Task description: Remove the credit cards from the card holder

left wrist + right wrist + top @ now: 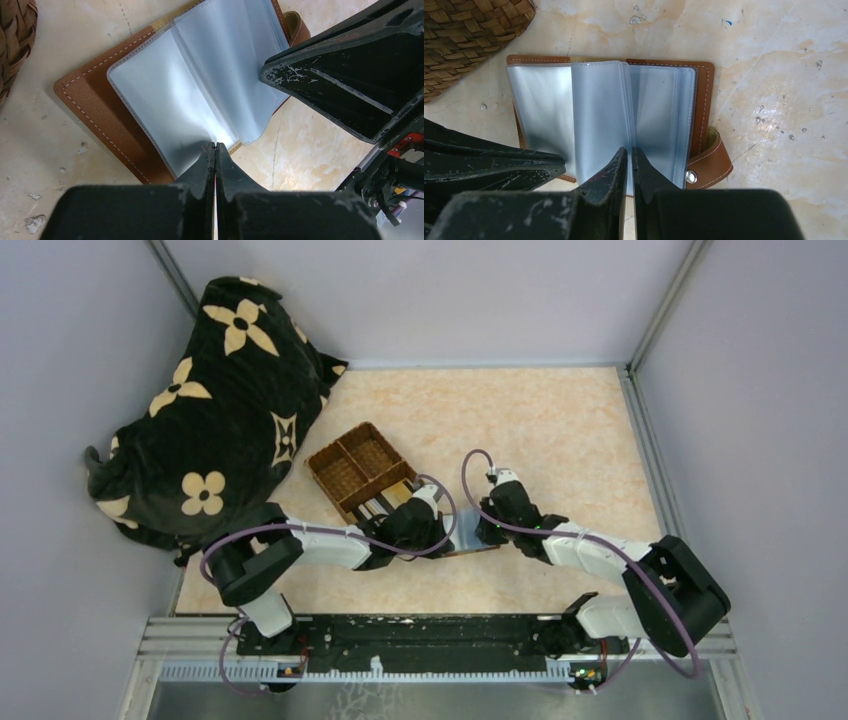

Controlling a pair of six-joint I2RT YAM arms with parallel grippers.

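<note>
The small reddish-brown stitched card holder (pixel 702 100) lies open and flat on the pale marbled table (pixel 774 100), between my two arms and just beside the woven brown wicker tray (pixel 312 462). Its milky grey-blue plastic sleeves (pixel 599 110) fan up from the spine, and the snap strap (pixel 711 165) trails off one edge.

I can't see any credit cards plainly. If they are there, they sit inside the cloudy sleeves. A thin tan sliver (pixel 235 146) at the lower sleeve edge may be a card edge, but I can't tell.

The left gripper (pixel 215 147) has its jaws pressed fully together, pinching the lower edge of one sleeve, and the plastic puckers at the tips. The right gripper (pixel 629 152) has its jaws almost together with only a thin slit between them. An upright sleeve leaf runs down into that slit, so I read it as a pinch on the leaf, though I can't judge how firm it is.

I take the step in hand to be parting the leaves to expose a pocket mouth. To do it well, I'd use the left pinch as the anchor so the holder stays flat on the table, then draw the right leaf gently away from it — slowly, since the plastic is thin and slippery. I'd watch the wrist views for a card edge before re-gripping. Pulling both arms hard would lift or drag the whole holder.
</note>
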